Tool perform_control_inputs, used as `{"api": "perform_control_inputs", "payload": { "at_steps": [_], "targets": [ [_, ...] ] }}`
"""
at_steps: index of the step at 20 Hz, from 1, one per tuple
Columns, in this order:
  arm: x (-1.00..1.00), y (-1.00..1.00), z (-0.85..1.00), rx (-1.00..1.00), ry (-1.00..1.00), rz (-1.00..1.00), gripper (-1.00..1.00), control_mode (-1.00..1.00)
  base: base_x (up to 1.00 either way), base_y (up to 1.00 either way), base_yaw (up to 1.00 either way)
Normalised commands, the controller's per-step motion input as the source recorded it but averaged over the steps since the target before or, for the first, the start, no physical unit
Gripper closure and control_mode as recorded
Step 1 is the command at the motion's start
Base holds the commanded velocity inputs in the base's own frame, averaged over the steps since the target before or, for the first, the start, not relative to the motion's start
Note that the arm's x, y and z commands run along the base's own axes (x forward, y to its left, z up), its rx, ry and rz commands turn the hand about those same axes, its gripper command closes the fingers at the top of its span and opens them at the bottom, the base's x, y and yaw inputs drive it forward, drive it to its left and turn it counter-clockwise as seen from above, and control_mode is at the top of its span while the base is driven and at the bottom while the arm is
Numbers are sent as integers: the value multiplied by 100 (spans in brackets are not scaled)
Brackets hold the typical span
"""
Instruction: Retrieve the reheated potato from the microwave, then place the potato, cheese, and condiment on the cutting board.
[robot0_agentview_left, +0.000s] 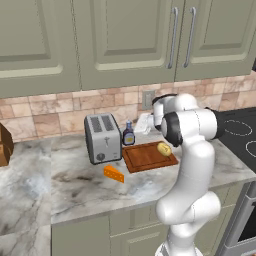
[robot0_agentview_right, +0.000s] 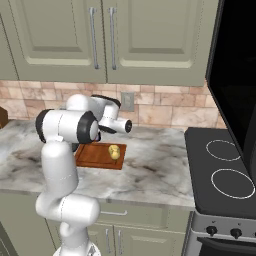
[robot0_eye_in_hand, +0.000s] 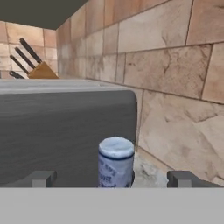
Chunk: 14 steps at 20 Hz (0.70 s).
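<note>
Two end effector (robot0_eye_in_hand: 112, 178) fingertips spread wide apart, gripping nothing, with the condiment (robot0_eye_in_hand: 115, 162) centred between them beside the toaster (robot0_agentview_left: 102, 138), potato (robot0_agentview_left: 164, 148) sitting on the cutting board (robot0_agentview_left: 145, 157), cheese (robot0_agentview_left: 114, 174) on the desk (robot0_agentview_left: 75, 185) nearby.

Everything around me is lit evenly and fairly bright, with no single lamp I can place and no glare; my white arm (robot0_agentview_left: 192, 165) shades softly from pale on top to grey underneath, and the toaster (robot0_agentview_left: 103, 137) and cheese (robot0_agentview_left: 114, 174) drop only faint, short shadows on the counter (robot0_agentview_left: 75, 185). The base pictures are coarse and a little soft, so the bottle (robot0_agentview_left: 129, 134) label is unreadable, and lines stay straight to the edges. From my hand the toaster side is a flat dull grey, the bottle cap and the wall (robot0_eye_in_hand: 175, 87) tiles look blurry, and the upper left corner is dark.
</note>
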Motion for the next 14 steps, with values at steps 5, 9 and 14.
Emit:
{"api": "perform_control_inputs", "payload": {
  "at_steps": [5, 9, 14],
  "targets": [
    [26, 0, -7, 0, 6, 2, -100, -100, 0, 0, 0],
    [6, 8, -2, 0, 1, 4, -100, -100, 0, 0, 0],
    [0, 15, 0, 0, 0, 4, -100, -100, 0, 0, 0]
  ]
}}
